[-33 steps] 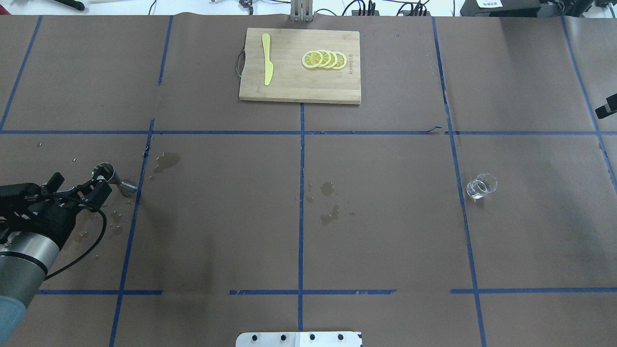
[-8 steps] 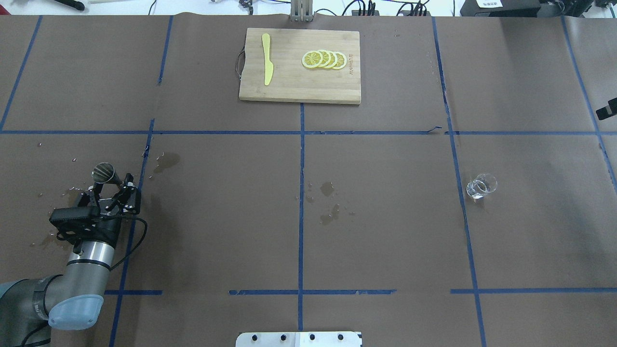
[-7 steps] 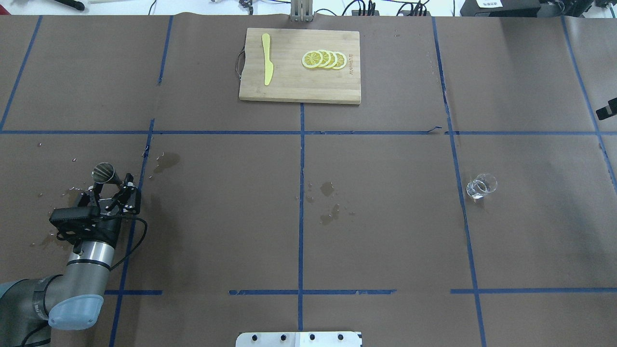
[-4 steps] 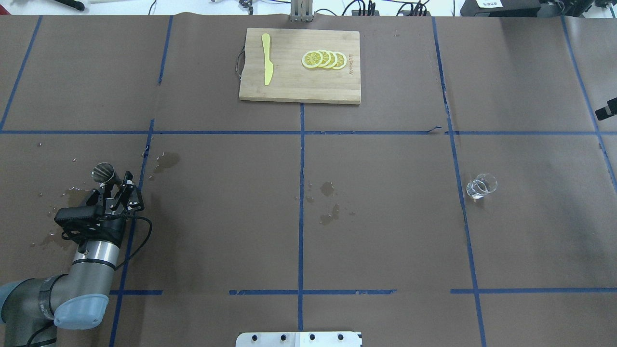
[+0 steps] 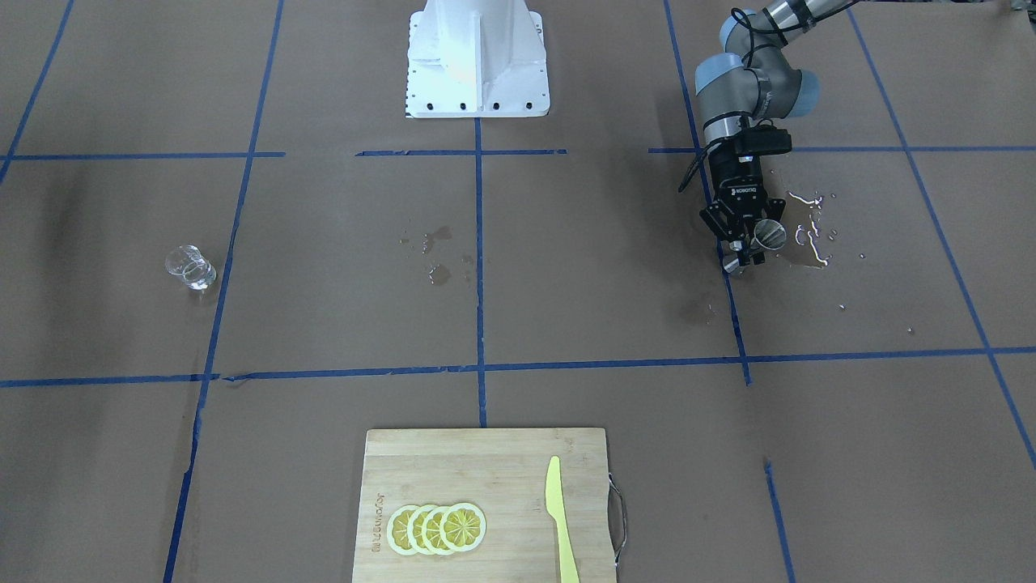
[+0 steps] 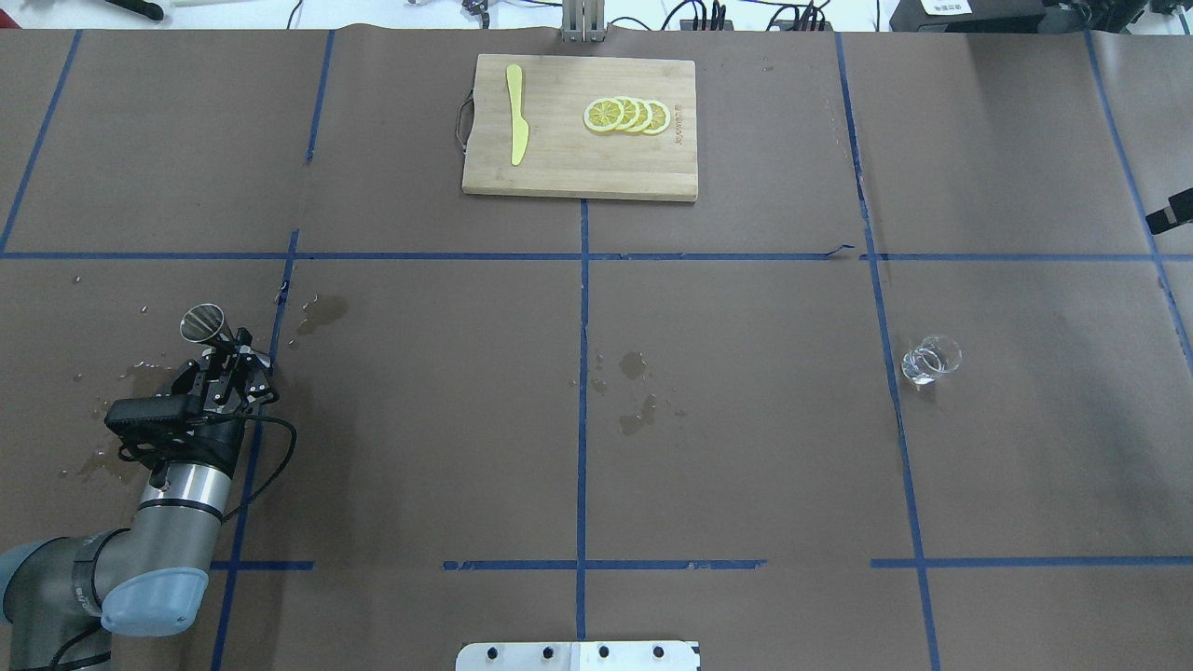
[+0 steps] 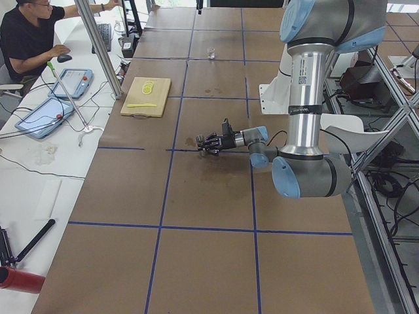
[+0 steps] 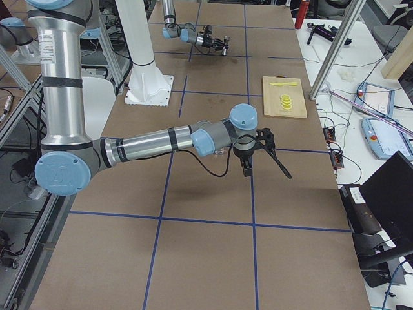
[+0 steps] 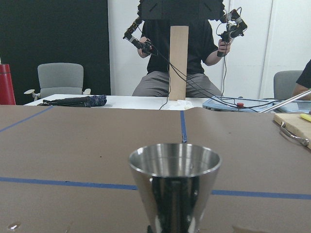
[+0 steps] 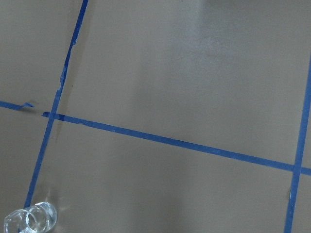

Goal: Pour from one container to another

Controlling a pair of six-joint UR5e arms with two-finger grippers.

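Overhead exterior: left pincer (image 6: 231,352) grasps the small grey steel hourglass jigger (image 6: 201,322) upright, probably readying it to receive the pour.
The small clear glass lipped cup (image 6: 930,361) stands far across the surface (image 6: 652,447) from it, nearer the right pincer (image 8: 279,165), whose state I cannot tell.

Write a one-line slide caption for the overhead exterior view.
Left end effector grips the upright steel jigger; the clear glass cup stands far across the table.

Left, jigger (image 6: 200,323) — far right, glass cup (image 6: 930,360)
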